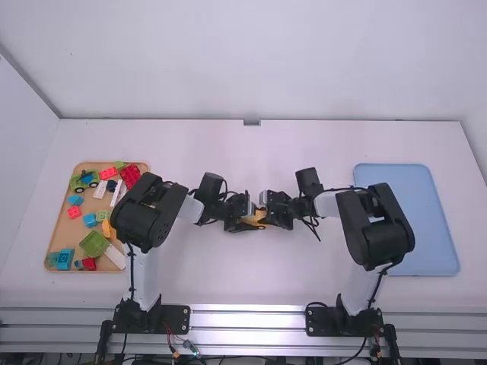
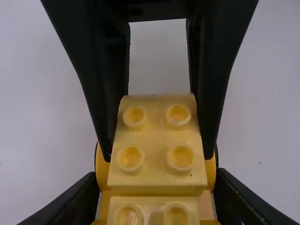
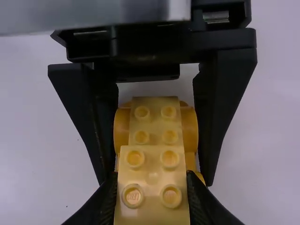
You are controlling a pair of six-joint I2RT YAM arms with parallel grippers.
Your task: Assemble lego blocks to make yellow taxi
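Left tool (image 1: 249,220) and right tool (image 1: 270,217) clamp the yellow blocks (image 1: 260,215), studs up, long axis running sideways between them.

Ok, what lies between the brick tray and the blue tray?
In the high view: the left claw and the right claw, facing each other, with the yellow bricks held between them.

The yellow blocks (image 2: 157,161) at the bottom middle of the left wrist view look like smooth plastic with a soft sheen, and the black jaws (image 1: 242,222) around them look matt. The tray (image 1: 57,228) at the left of the high view looks like smooth wood, while the table (image 1: 205,144) across the centre has a smooth, pale surface.
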